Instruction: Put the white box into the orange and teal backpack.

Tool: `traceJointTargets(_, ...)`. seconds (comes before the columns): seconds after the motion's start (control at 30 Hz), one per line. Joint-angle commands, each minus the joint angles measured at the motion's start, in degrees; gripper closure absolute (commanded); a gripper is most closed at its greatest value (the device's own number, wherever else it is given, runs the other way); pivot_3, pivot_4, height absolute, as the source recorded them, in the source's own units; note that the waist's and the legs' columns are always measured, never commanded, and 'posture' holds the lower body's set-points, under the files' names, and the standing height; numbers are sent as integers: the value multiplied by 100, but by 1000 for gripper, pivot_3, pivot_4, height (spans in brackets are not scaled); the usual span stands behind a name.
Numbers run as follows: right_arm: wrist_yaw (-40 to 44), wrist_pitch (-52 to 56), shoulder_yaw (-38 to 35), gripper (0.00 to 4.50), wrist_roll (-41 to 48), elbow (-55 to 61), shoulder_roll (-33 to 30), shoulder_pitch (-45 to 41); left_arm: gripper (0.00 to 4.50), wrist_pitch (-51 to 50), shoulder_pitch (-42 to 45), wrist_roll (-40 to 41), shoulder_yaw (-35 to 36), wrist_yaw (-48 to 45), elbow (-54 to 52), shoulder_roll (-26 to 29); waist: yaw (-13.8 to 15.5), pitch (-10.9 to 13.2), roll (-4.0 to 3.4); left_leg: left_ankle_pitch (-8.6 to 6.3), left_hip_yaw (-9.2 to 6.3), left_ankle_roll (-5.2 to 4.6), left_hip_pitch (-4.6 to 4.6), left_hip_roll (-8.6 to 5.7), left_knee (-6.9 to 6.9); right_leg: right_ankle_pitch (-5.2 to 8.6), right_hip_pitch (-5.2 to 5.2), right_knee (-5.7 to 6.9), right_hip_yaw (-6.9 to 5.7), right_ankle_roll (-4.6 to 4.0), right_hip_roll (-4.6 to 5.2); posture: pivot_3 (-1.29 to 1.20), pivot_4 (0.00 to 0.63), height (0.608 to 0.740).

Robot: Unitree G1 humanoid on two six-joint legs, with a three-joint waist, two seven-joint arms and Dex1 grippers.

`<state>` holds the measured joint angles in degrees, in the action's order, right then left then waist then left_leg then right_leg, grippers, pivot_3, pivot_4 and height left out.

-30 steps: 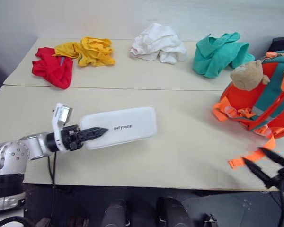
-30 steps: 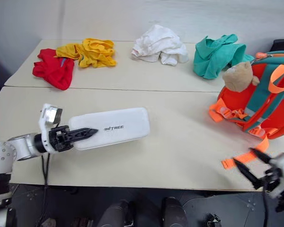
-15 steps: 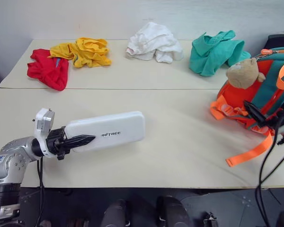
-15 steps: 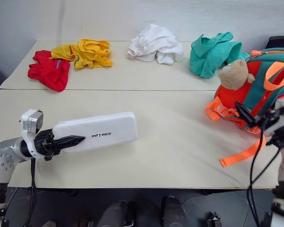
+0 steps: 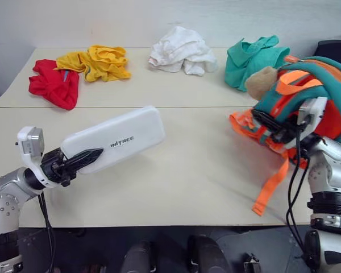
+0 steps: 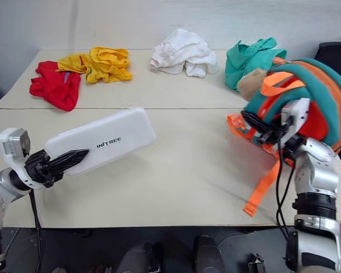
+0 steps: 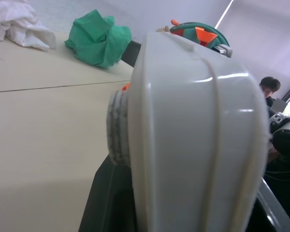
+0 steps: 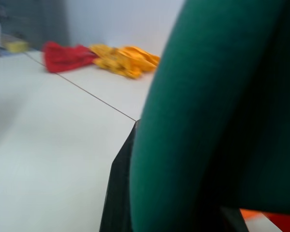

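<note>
The white box (image 5: 118, 138) is a long glossy case held tilted above the table (image 5: 204, 170), its far end raised. My left gripper (image 5: 91, 156) is shut on its near end. In the left wrist view the white box (image 7: 198, 125) looms close. At the right, the orange and teal backpack (image 5: 315, 85) is tipped up off the table, with its tan plush head (image 5: 260, 81) facing left and an orange strap (image 5: 270, 185) hanging down. My right gripper (image 5: 262, 121) is shut on the backpack's teal trim (image 8: 208, 111), beside a black finger (image 8: 118, 193).
Along the far side of the table lie a red cloth (image 5: 51, 85), a yellow cloth (image 5: 99, 61), a white cloth heap (image 5: 182, 51) and a teal cloth heap (image 5: 250, 57). A person (image 7: 268, 87) sits beyond the backpack.
My right gripper rose from the table's front edge to the backpack, closed on its teal trim and tipped it up and leftward. The left gripper lifted the box slightly, raising its far end.
</note>
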<state>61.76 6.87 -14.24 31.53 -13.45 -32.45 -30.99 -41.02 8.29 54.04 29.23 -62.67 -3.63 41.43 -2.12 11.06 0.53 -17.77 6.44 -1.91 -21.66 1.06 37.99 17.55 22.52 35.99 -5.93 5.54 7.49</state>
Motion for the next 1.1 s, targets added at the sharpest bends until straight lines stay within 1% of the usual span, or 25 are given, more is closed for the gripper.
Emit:
traceJointTargets(0.03, -7, 616, 491, 4496, 485, 1350, 266, -3, 3274, 45, 117, 178, 441, 48, 249, 191, -2, 0, -1, 0, -1, 2, 0, 1, -2, 0, 2, 1, 0, 0, -1, 0, 150, 740)
traceJointTargets(0.2, -91, 1572, 1031, 4496, 1156, 2711, 511, 156, 3274, 128, 205, -13, 546, 107, 690, 350, 23, 3, -4, -3, -3, 5, -5, 2, -5, 0, 7, 0, -2, -1, 0, 0, 150, 740)
traceJointTargets(0.27, -221, 1936, 1076, 4496, 1495, 3200, 496, 265, 3274, 137, 151, -54, 593, 72, 759, 416, 44, 3, -4, -6, -8, 3, -11, 1, -5, 0, 9, -3, -5, -1, 1, 0, 150, 740)
traceJointTargets(0.33, -364, 2351, 1005, 4496, 1935, 3655, 375, 436, 3274, 127, 93, -38, 644, 71, 726, 448, 54, 2, -3, -8, -11, 1, -24, 0, -5, 0, 17, -5, -7, -1, 4, 0, 150, 740)
traceJointTargets(0.43, -325, 2810, 812, 4496, 2311, 3989, -61, 733, 3274, 54, -63, 39, 722, 116, 455, 500, 73, 2, -2, -9, -33, 0, -56, -6, -1, 0, 34, -11, -23, -1, 9, 0, 150, 740)
traceJointTargets(0.5, -242, 2995, 641, 4496, 2468, 4038, -391, 935, 3274, 134, -228, -44, 713, 32, 232, 570, 77, 1, 1, -11, -40, -5, -63, -12, -1, 0, 33, -16, -29, -1, 16, 0, 150, 740)
traceJointTargets(0.6, -82, 2984, 413, 4496, 2309, 3680, -794, 1098, 3274, 126, -232, 82, 822, 170, -179, 608, 77, 1, 3, -12, -39, -11, -64, -16, 1, -1, 28, -24, -32, 1, 21, 0, 150, 740)
traceJointTargets(0.73, 96, 2815, 518, 4496, 1994, 3341, -922, 1114, 3274, 327, 101, 25, 645, 399, -521, 455, 79, 2, 4, -9, -41, -9, -57, -15, 3, -4, 22, -36, -33, 5, 20, 0, 150, 740)
traceJointTargets(0.87, 286, 2735, 647, 4496, 1813, 3204, -900, 1092, 3274, 789, 752, -356, 166, 513, -421, 291, 114, 2, 4, -3, -41, -3, -51, -16, 4, -4, 22, -21, -34, 5, 16, 0, 150, 740)
traceJointTargets(0.93, 327, 2711, 677, 4496, 1772, 3166, -883, 1069, 3274, 859, 1008, -457, -130, 378, -347, 283, 146, 2, 4, -3, -37, -5, -52, -17, 5, -4, 23, -15, -34, 6, 14, 0, 150, 740)
traceJointTargets(1.0, 358, 2685, 696, 4496, 1729, 3113, -854, 1035, 3274, 1065, 1459, -678, -531, 155, -41, 233, 185, 2, 4, -2, -34, -7, -54, -18, 6, -6, 22, -7, -33, 9, 9, 0, 150, 740)
traceJointTargets(1.1, 361, 2642, 722, 4496, 1655, 3068, -790, 1009, 3274, 1292, 1907, -914, -961, -247, 349, 226, 201, 2, 5, -1, -29, -11, -58, -18, 12, -8, 23, -10, -34, 12, 1, 0, 150, 740)
